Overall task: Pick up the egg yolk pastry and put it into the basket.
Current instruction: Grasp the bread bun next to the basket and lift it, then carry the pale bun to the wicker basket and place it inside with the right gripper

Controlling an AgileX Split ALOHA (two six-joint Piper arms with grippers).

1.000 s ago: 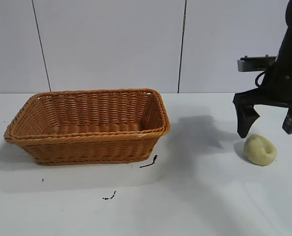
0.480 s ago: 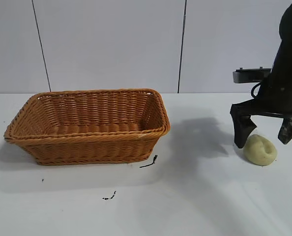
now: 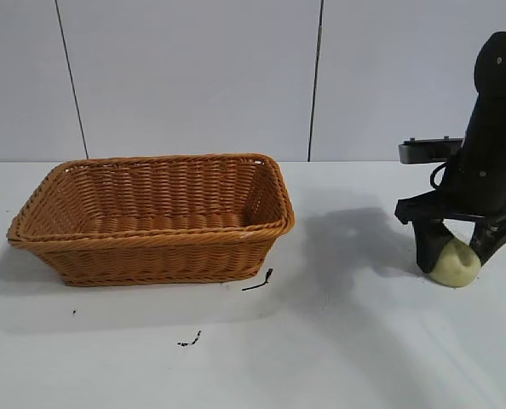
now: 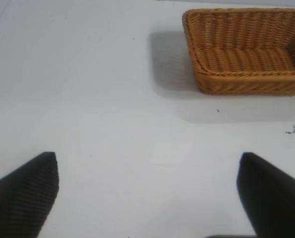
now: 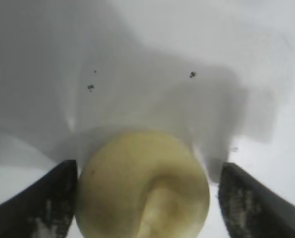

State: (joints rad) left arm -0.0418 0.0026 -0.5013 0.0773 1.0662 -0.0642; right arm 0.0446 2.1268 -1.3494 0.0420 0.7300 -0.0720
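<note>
On the bench [image 3: 355,341], far right side, the right gripper [image 3: 455,254] is down at the surface straddling the pastry [image 3: 456,262]. Its fingers [image 3: 426,247] are apart, one on each side of the pastry; in the right wrist view the pastry [image 5: 143,186] sits between the two dark fingers [image 5: 53,203], one finger touching or nearly touching it, the other with a clear gap, so not clamped. Pastry rests on the bench, pale yellow, dent on top visible. Basket [image 3: 151,247] stands well apart from it, toward the left side of the bench, orange-brown wicker, upright, nothing seen inside. Small black marks on the bench just in front of the basket's right corner [image 3: 258,281] and a bit nearer the camera [image 3: 190,341]. Left gripper [image 4: 147,193] is out of the exterior view; the left wrist view shows its fingers [image 4: 26,193] wide apart, holding nothing, over bare bench, with the basket [image 4: 247,82] farther off. Grey panel wall [image 3: 193,77] behind the bench.
</note>
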